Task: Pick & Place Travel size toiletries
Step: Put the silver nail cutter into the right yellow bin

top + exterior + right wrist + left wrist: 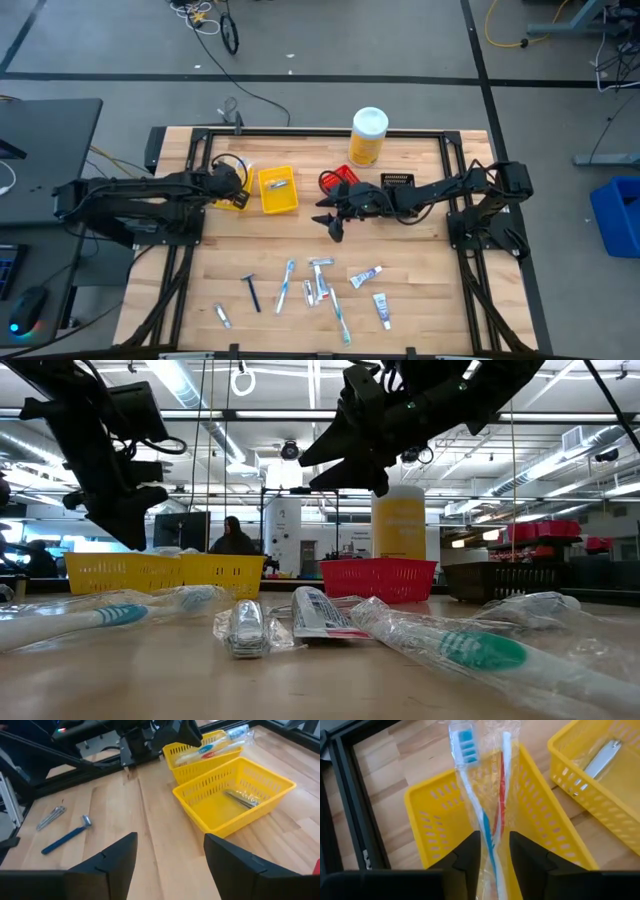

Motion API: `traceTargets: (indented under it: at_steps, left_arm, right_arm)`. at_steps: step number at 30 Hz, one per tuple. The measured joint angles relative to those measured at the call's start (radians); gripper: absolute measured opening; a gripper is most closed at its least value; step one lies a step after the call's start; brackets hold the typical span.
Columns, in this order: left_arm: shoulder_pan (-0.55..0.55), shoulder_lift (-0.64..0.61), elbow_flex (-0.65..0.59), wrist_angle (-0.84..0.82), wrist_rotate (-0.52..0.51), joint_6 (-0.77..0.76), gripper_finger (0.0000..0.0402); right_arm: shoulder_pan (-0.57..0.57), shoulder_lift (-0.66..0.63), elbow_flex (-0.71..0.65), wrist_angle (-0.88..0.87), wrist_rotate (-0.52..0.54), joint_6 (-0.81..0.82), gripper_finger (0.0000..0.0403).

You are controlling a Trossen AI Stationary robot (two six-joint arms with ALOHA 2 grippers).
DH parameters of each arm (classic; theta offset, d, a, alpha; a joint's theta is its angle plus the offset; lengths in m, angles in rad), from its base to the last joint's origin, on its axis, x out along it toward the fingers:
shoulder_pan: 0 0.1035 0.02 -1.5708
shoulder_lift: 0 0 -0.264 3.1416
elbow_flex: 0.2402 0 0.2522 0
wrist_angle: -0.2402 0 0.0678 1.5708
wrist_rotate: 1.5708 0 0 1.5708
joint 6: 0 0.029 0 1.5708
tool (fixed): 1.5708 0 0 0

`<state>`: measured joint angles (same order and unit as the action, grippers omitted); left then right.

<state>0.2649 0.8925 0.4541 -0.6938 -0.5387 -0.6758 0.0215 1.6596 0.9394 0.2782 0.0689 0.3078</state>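
Observation:
A blue-white toothbrush in a clear wrapper (470, 795) lies slanting over the small yellow bin (435, 815) at the table's left. Its head end sticks out past the bin's rim (240, 732). My left gripper (495, 855) stands open at the wrapper's handle end, one finger on either side. My right gripper (330, 222) hangs open above the middle of the table, holding nothing. More travel size toiletries lie near the front edge: a razor (252, 292), toothbrushes (286, 285), tubes (382, 308) and a silvery packet (221, 315). My left gripper comes at the wrapped toothbrush's handle end (492, 837) slanting down, its fingers along the toothbrush. The clear wrap fills the gap and reaches both fingers (470, 857); whether they still pinch it I cannot tell. The toothbrush lies across the bin, its head end over the rim.
Another yellow bin (278, 190) with a silvery item (601, 757) stands right of the first one. A red bin (338, 180), a black bin (397, 182) and a tall yellow canister with a white lid (368, 135) stand toward the back.

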Motion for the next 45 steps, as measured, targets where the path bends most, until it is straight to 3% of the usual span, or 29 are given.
traceTargets:
  at_steps: [7,14,20,24,30,40,45]
  left_arm:
    - [0.000,-0.004,0.045,0.000,0.022,0.031,0.0147]
    - [-0.027,-0.004,0.171,0.039,0.177,0.122,0.0143]
    - [-0.130,-0.003,0.183,0.199,0.254,0.247,0.0133]
    - [-0.215,0.011,0.178,0.261,0.206,0.289,0.0130]
    - [-0.270,0.009,0.177,0.265,0.084,0.232,0.0129]
    - [-0.278,0.009,0.177,0.267,0.081,0.219,0.0129]
    - [-0.278,0.009,0.177,0.266,0.084,0.219,0.0129]
  right_arm:
    - [0.034,0.000,0.000,-0.008,-0.003,-0.002,0.0265]
    - [0.071,0.000,0.000,-0.032,-0.003,-0.002,0.0270]
    - [0.109,0.001,-0.001,-0.124,-0.003,-0.002,0.0259]
    - [0.154,0.013,-0.004,-0.171,-0.003,-0.058,0.0245]
    - [0.228,0.095,-0.030,-0.176,-0.008,-0.141,0.0237]
    - [0.248,0.250,-0.030,-0.091,-0.001,-0.156,0.0252]
    - [0.248,0.271,-0.029,-0.080,0.009,-0.158,0.0231]
